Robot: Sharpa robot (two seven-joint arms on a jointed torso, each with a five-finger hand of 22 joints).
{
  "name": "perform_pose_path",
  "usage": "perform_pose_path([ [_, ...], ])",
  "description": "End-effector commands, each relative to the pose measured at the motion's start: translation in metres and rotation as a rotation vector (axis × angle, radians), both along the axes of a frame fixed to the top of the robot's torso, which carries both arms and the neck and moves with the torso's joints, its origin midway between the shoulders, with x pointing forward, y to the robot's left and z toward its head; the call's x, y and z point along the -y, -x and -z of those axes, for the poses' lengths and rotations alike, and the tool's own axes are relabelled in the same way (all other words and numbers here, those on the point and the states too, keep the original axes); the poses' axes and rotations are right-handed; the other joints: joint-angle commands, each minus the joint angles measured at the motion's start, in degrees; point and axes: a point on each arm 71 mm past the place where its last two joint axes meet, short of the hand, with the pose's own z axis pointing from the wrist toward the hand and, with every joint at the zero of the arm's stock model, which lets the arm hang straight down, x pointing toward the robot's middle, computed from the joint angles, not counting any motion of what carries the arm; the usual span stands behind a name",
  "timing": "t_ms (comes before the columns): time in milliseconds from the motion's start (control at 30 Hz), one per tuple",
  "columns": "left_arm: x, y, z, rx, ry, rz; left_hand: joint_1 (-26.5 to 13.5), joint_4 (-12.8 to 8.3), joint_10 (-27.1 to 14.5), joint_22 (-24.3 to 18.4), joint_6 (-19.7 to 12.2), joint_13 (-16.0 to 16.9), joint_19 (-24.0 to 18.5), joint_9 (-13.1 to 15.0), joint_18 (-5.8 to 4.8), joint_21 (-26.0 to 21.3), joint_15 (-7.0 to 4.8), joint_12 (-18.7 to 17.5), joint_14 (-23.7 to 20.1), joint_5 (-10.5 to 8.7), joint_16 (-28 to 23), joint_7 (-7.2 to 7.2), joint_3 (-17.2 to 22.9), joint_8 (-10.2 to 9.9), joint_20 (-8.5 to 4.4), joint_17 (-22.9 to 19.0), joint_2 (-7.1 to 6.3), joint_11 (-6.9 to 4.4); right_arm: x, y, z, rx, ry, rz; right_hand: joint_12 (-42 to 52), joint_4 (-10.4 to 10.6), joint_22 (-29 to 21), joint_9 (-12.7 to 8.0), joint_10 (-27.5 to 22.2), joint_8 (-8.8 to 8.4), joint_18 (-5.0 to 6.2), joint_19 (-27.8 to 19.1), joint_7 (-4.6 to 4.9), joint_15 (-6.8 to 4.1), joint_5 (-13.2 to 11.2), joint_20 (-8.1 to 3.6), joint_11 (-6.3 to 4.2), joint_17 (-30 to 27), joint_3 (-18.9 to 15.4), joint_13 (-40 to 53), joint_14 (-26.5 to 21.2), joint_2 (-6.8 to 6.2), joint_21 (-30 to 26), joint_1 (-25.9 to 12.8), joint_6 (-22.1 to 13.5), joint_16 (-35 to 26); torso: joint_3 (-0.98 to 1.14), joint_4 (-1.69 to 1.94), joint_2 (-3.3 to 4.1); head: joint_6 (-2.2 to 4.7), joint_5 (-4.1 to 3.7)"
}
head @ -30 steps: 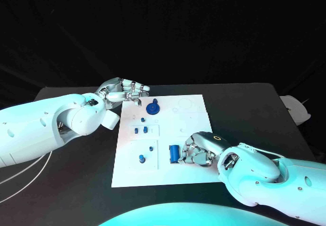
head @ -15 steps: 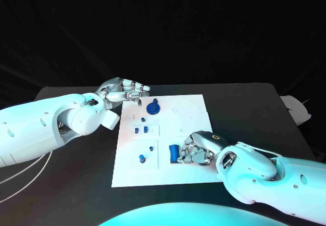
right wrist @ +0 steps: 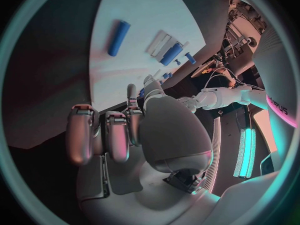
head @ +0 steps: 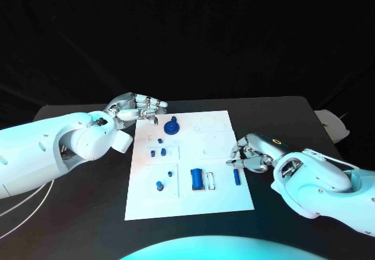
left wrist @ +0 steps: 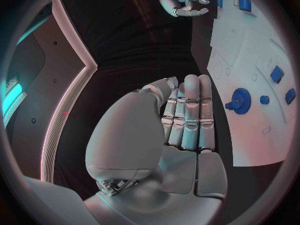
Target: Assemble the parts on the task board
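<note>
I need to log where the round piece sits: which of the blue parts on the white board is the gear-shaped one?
The blue gear at the board's far end, nearest the left hand. It is a toothed disc; the others are small pegs and bars.

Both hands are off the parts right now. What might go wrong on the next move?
1. The slim blue rod lies loose near the board's right edge, beside the right hand; a careless reach may knock it off.
2. The left hand sits at the board's far left corner, close to the blue gear; a sweep might bump the gear or shift the board.
</note>
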Motion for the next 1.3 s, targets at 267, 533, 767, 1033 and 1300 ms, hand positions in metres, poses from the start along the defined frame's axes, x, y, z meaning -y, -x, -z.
perform_pose_path([
  [267, 0.003, 0.000, 0.001, -0.002, 0.010, 0.018, 0.06, -0.07, -0.50, -0.10, -0.33, 0.09, -0.25, -0.08, 0.34, -0.19, -0.13, 0.28, -0.37, -0.02, -0.22, -0.02, -0.29, 0.27, 0.27, -0.10, 0.60, -0.04, 0.027, 0.002, 0.007, -0.015, 0.071, 0.044, -0.20, 1.48, 12.17, -0.65, 0.06, -1.10, -0.45, 2.03, 0.18, 0.64, 0.10, 0.81, 0.59, 10.33, 0.37, -1.76, 4.85, -0.37, 0.11, -1.63, 0.22, -0.21, 0.03, -0.17, 0.08, 0.00, -0.77],
  [533, 0.002, 0.001, 0.002, -0.003, 0.008, 0.017, 0.06, -0.07, -0.50, -0.10, -0.33, 0.09, -0.25, -0.08, 0.34, -0.19, -0.13, 0.28, -0.37, -0.02, -0.22, -0.02, -0.29, 0.27, 0.27, -0.10, 0.60, -0.04, 0.023, 0.011, 0.024, -0.071, 0.099, 0.034, -0.10, 2.87, 12.22, -1.08, 0.14, -1.68, -0.46, 2.10, 0.15, 0.68, 0.26, 0.96, 0.60, 10.37, 0.41, -1.67, 4.87, -1.03, 0.24, -2.95, 1.04, -0.20, -0.02, -0.10, 0.09, -0.26, -0.65],
  [767, 0.001, 0.001, 0.002, -0.003, 0.007, 0.015, 0.06, -0.07, -0.50, -0.10, -0.33, 0.09, -0.25, -0.08, 0.34, -0.19, -0.13, 0.28, -0.37, -0.02, -0.22, -0.02, -0.29, 0.27, 0.27, -0.10, 0.60, -0.04, 0.017, 0.019, 0.033, -0.102, 0.104, 0.015, -0.10, 4.50, 12.20, -1.44, 0.18, -2.23, -0.45, 2.09, 0.16, 0.72, 0.46, 1.04, 0.63, 10.36, 0.27, -1.64, 4.87, -2.29, 0.15, -5.15, 1.78, -0.22, -0.01, -0.13, 0.06, -0.40, -0.51],
  [1033, 0.001, 0.001, 0.002, -0.004, 0.007, 0.016, 0.06, -0.07, -0.50, -0.10, -0.33, 0.09, -0.25, -0.08, 0.34, -0.19, -0.13, 0.28, -0.37, -0.02, -0.22, -0.02, -0.29, 0.27, 0.27, -0.10, 0.60, -0.04, 0.012, 0.020, 0.037, -0.110, 0.111, 0.001, -0.08, 4.35, 12.20, -1.70, 0.22, -2.83, -0.44, 2.10, 0.00, 0.63, 6.83, 0.98, 0.51, 10.38, -1.42, -1.58, 4.88, -2.73, 0.10, -7.49, 2.45, -0.22, 0.01, -0.09, 0.05, -0.44, -0.53],
  [1300, 0.001, 0.001, 0.002, -0.005, 0.007, 0.016, 0.06, -0.07, -0.50, -0.10, -0.33, 0.09, -0.25, -0.08, 0.34, -0.19, -0.13, 0.28, -0.37, -0.02, -0.22, -0.02, -0.29, 0.27, 0.27, -0.10, 0.60, -0.04, 0.010, 0.019, 0.041, -0.109, 0.131, -0.011, 0.00, 3.78, 12.24, -1.67, 0.27, -2.83, -0.46, 2.16, -0.22, 0.49, 7.39, 0.90, 0.33, 10.45, -1.39, -1.51, 4.89, -2.21, 0.23, -6.06, 3.01, -0.20, 0.01, -0.13, 0.12, -0.52, -0.43],
])
